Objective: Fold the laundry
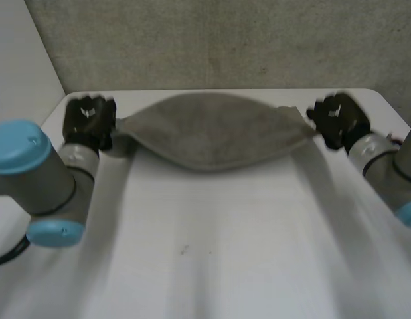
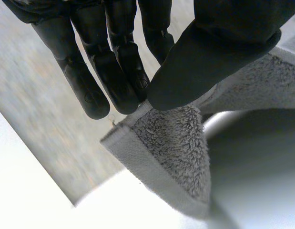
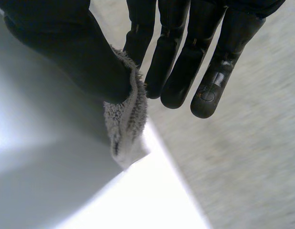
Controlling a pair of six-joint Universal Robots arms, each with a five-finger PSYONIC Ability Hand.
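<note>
Grey terry towel: hangs stretched between the 2 black hands over the far part of the white table, close in front of the rough grey wall. Sags in the middle into 1 rounded belly, with the upper edge arched and both ends drawn to narrow points. Casts a soft shadow on the table below; cannot tell from the head view whether the lowest part touches the table top.

Left hand: at the far left corner of the table, grasping the towel's left end. Seen closer in the left wrist view: pinches 1 corner of the towel between the thumb and the nearly straight fingers. Leaves the corner tip sticking out past the fingertips, with the flat hem band visible along its edge and the looped pile facing the camera.

Right hand: at the far right side of the table, grasping the towel's right end. In the right wrist view: presses the thumb against the first finger, with the towel corner clamped between them and a short, folded tip hanging below the thumb.

Left arm at the near left, right arm at the right edge, well apart.
</note>
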